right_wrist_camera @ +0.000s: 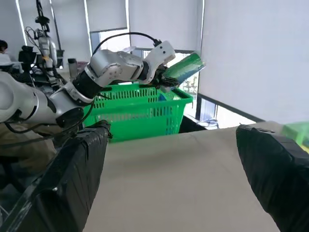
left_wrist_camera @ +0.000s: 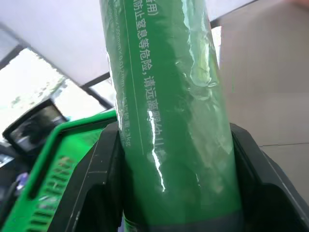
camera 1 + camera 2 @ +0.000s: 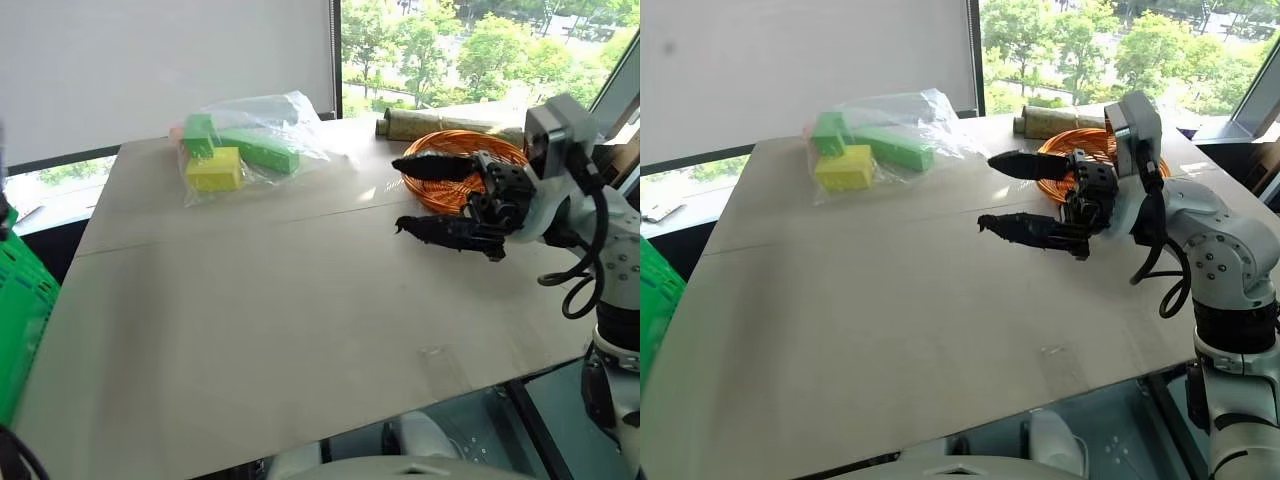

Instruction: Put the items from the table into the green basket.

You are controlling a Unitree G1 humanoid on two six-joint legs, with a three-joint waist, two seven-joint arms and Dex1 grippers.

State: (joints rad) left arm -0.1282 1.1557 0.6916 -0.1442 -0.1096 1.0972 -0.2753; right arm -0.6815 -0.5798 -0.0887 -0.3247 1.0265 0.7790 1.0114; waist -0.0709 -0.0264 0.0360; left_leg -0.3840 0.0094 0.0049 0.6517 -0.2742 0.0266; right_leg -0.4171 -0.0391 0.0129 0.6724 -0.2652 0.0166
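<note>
Green plastic-wrapped roll (image 2: 174, 121), seen close up in the left wrist view, sits clamped between the two black fingers (image 2: 94, 188) of the left gripper (image 1: 166, 73), its long axis running along the fingers and out past their tips. From the right wrist view, this gripper carries the roll tilted, off the table's (image 3: 300, 310) left edge and above the near rim of the green basket (image 1: 140, 113); the basket opening lies directly below and just beyond the roll. Judged from this, release calls for the left arm only, with the roll lowered or dropped into the basket. Right gripper (image 3: 440, 197) hangs over the table's right side, near the orange wicker basket (image 3: 455, 145), jaws spread wide and empty.
</note>
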